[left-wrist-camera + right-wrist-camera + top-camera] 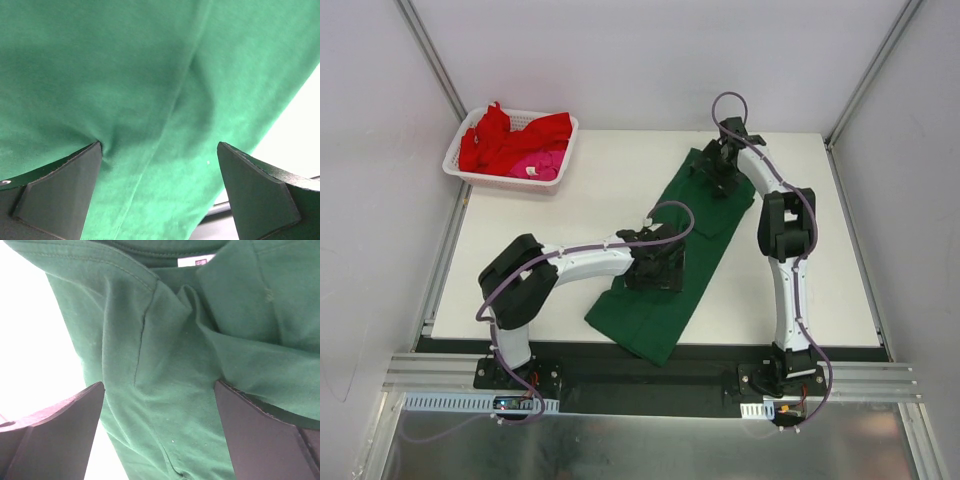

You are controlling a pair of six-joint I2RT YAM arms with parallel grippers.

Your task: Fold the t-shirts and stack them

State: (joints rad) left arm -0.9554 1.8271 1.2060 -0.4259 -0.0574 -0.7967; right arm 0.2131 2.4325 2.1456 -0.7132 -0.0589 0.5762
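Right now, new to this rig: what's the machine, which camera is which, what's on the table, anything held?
Two robot arms are bolted at a white table's near edge. The wide picture comes from a fixed camera above and behind them; the other two from wrist cameras, the dark wedges being each gripper's fingers. A dark green t-shirt lies diagonally on the table. The left gripper is over its lower half, the right gripper at the collar end, by the white neck label. Both are open, gripping nothing. The white mesh basket, far left corner, holds a red t-shirt and a pink t-shirt.
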